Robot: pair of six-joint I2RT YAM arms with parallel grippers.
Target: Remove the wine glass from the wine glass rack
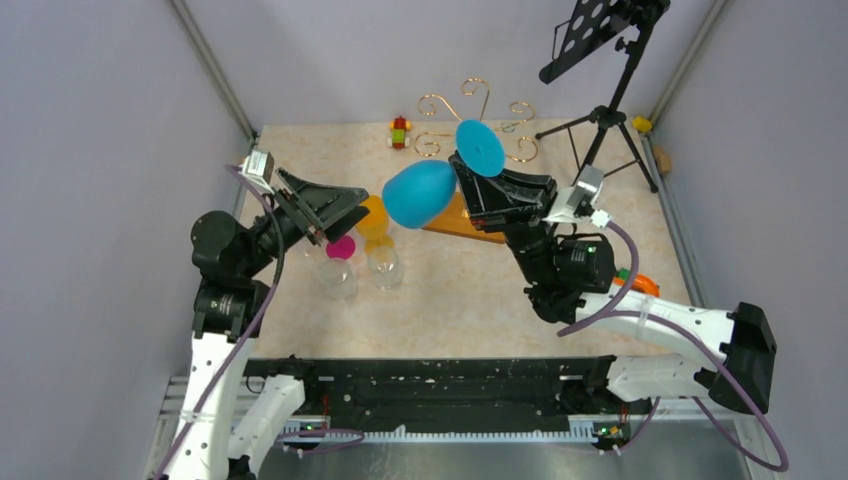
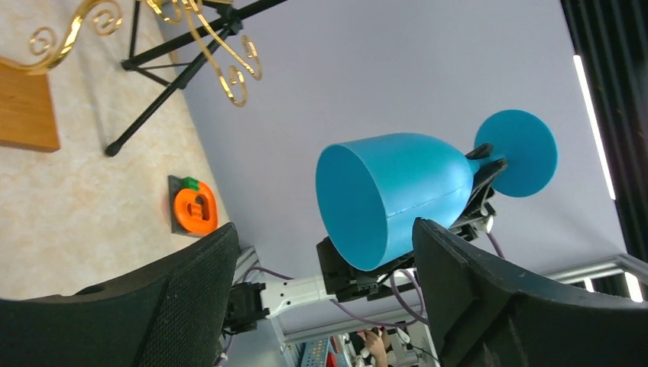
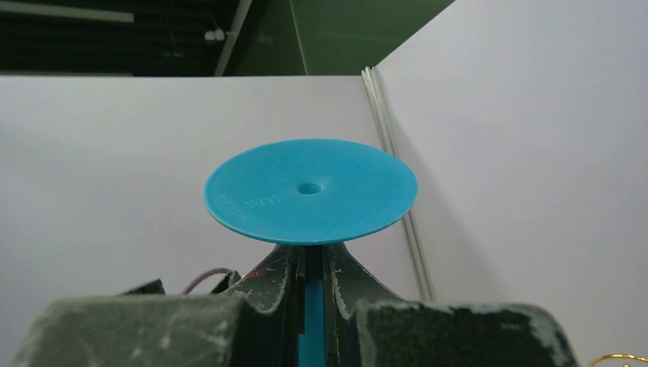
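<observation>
Fingers (image 3: 269,284) of the right gripper (image 1: 462,176) pinched tight on the stem of the wine glass (image 1: 418,193), with only the blue stem's width between them. Held on its side above the worktop (image 1: 480,290), bowl pointing left, round foot turned to the far right. Not hanging on the wine glass rack (image 1: 462,224): from the left wrist, well apart from the rack's gold wire, with bare wall behind it. From above, just on the near side of the curled arms and over the wooden base, so close to the rack.

Spread wide and holding nothing, the left gripper (image 1: 340,212), facing the open mouth of the bowl from the left. Beneath, on the worktop: clear cups (image 1: 338,278), an orange cup (image 1: 373,216) and a pink piece (image 1: 341,248). At the far right, the black tripod stand (image 1: 610,115); at the far edge, a small toy (image 1: 399,131).

Lift-off judged done. Left to do, most likely: draw the glass clear of the rack, then set it down or pass it across.
</observation>
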